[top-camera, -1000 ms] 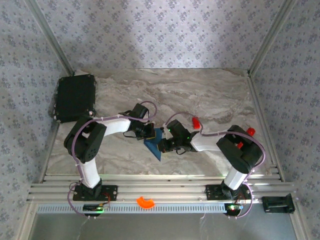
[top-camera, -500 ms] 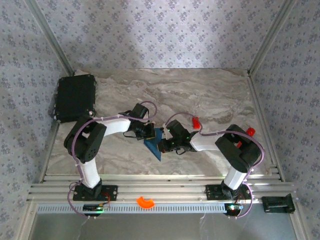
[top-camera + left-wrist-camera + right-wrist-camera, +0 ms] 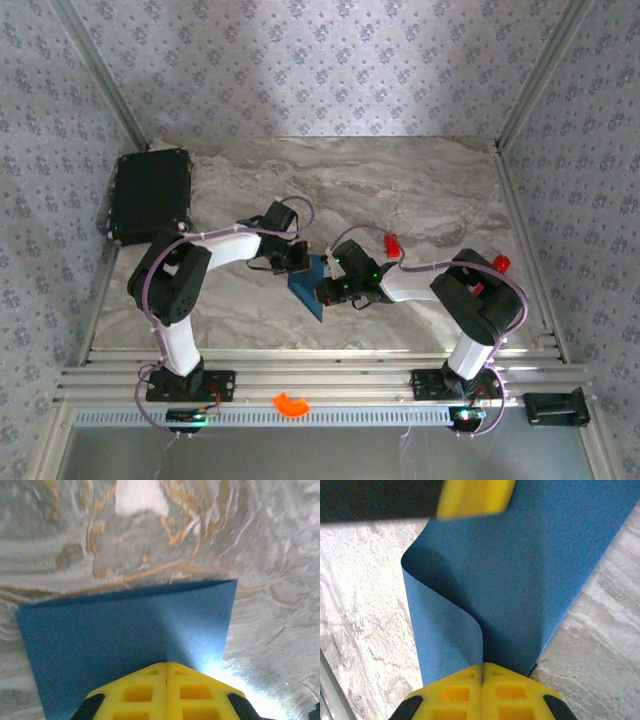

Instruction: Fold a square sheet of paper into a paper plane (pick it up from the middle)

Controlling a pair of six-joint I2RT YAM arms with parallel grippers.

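Early going, seemingly. Pinching a curled-over flap of the square sheet of paper [image 3: 306,291] [image 3: 520,575] [image 3: 120,635] in the shut right gripper [image 3: 325,292] [image 3: 483,668]; touching it with the left gripper [image 3: 298,263] [image 3: 166,665], closed too (gripping or pressing, unclear). Lying on the marble table [image 3: 420,190], between both arms. No dart shape yet.

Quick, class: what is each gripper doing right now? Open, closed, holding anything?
Left gripper: closed, pinching the blue sheet of paper.
Right gripper: closed, pinching the same sheet where it curls over.
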